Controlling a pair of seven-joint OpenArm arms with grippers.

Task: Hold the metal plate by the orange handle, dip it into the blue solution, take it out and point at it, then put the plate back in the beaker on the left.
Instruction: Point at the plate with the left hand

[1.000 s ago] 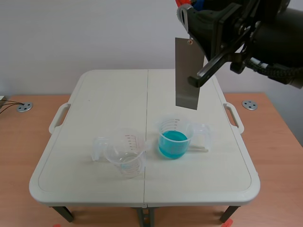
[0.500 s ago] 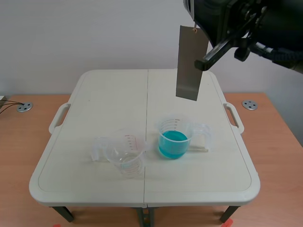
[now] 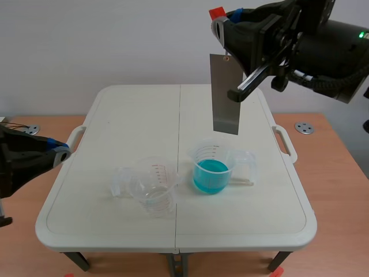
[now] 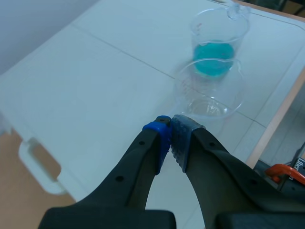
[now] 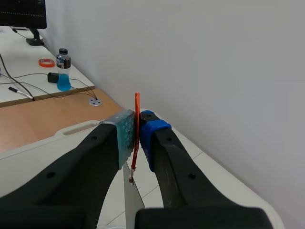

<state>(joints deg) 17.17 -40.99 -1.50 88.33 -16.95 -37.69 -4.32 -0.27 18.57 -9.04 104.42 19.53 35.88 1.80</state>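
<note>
Right gripper [image 5: 138, 126] pinched tight on handle [image 5: 137, 102]; plate [image 3: 225, 95] hangs straight below it, in air over blue beaker [image 3: 211, 167]. Left gripper [image 4: 170, 125] closed, holding nothing; empty beaker [image 4: 208, 90] just ahead.

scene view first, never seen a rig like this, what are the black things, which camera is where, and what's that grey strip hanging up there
The black things are two robot arms, each ending in a two-fingered claw. The scene view looks from between the arms across a white folding table. The other two pictures come from cameras on the arms' wrists, looking past each claw. The right claw is shut on an orange handle. The grey strip is a metal plate hanging from that handle, above the table. The left claw is shut on nothing, near the table's edge. On the table stand a beaker of blue solution and a clear beaker that looks empty.
</note>
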